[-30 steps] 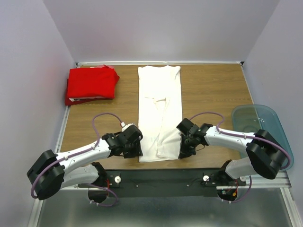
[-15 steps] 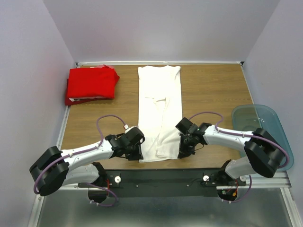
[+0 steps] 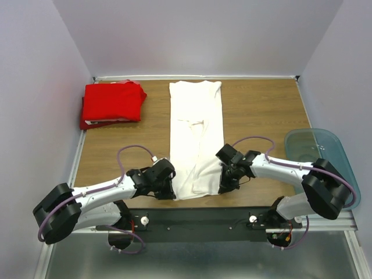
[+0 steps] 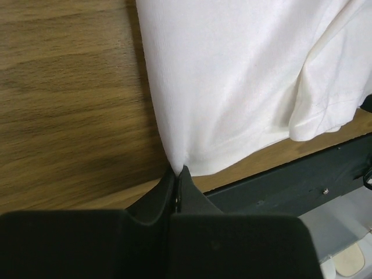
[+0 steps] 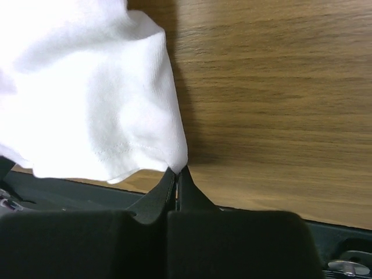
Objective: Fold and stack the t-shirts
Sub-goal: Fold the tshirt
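Observation:
A white t-shirt lies folded into a long strip down the middle of the table, its print hidden. My left gripper is shut on the strip's near left corner. At the near right corner my right gripper is shut on the cloth as well. In both wrist views the jaws are pressed together with white fabric pinched at the tips. A folded red t-shirt rests at the far left corner of the table.
A translucent blue-tinted plastic tub stands at the table's right edge. The dark metal rail carrying the arm bases runs just below the near table edge. Walls close in the far and side edges.
My left gripper has slid in to the near left corner of the white t-shirt and shut on it. The right gripper has stayed put on its corner.

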